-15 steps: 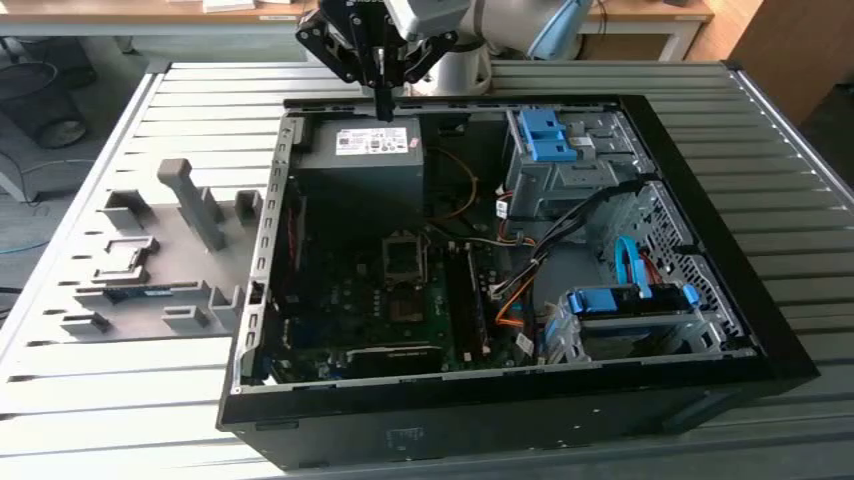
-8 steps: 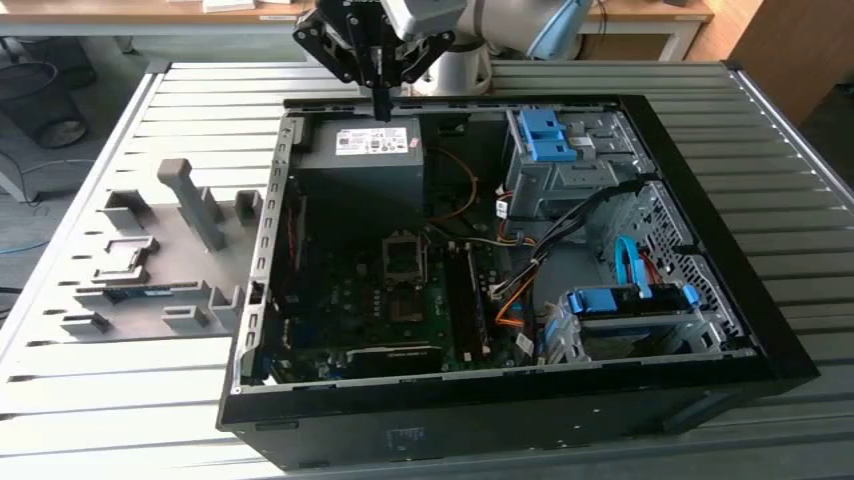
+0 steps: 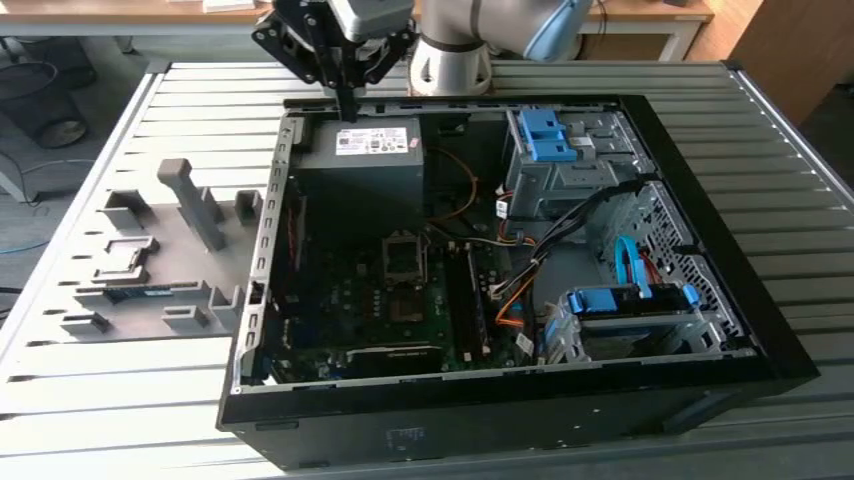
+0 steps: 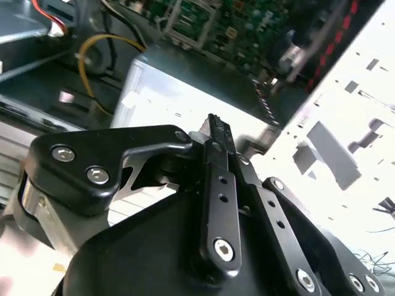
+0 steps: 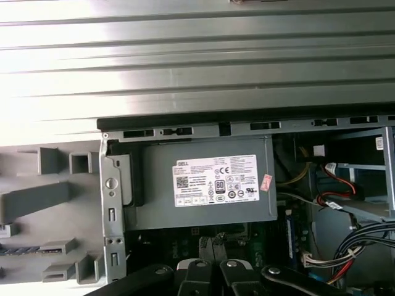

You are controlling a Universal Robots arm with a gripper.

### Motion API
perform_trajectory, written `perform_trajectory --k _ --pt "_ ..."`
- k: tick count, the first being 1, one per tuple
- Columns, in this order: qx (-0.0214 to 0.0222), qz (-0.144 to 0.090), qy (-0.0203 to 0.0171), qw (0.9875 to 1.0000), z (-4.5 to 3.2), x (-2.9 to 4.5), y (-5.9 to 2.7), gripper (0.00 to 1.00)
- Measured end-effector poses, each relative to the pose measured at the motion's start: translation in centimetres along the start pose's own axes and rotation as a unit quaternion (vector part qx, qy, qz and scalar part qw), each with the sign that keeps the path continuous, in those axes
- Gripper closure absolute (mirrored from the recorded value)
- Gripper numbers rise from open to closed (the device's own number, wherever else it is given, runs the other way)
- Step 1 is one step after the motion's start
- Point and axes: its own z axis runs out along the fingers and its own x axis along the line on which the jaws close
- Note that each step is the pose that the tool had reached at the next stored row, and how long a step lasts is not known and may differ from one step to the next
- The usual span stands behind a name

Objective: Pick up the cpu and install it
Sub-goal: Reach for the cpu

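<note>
Scene: an open desktop computer case (image 3: 698,190) lies on its side on a slatted metal bench (image 3: 200,95), with a grey parts fixture (image 3: 167,225) beside it on the exterior view's left.
Arm: the Universal Robots arm reaches in from the far edge of the bench and holds its hand (image 3: 344,108) just above the power supply (image 3: 358,165), at the case's far corner.
Hand: the fingers are drawn narrow, tip against tip, and both wrist views show nothing between them.
Cpu: too small to single out. By its shape, a square nest (image 3: 127,262) on the fixture is the likeliest seat, well apart from the hand.
Socket: the silver socket frame (image 3: 404,256) sits mid-board, inside the case.
Step in hand: by the look of it, the approach, with the pick-up not yet done.
What a grasp calls for: parted fingers, squared to the thin chip's edges, and a light close.
Writing: a white label (image 5: 215,180) on the power supply carries rows of small print and certification marks, with a small red sticker (image 5: 266,182) at its corner.
</note>
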Motion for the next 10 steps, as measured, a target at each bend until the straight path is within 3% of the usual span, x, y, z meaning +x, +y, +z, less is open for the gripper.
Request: perform_trajectory --k 10 --pt "0.0 0.0 -0.0001 1.0 -0.08 3.58 -0.27 0.9"
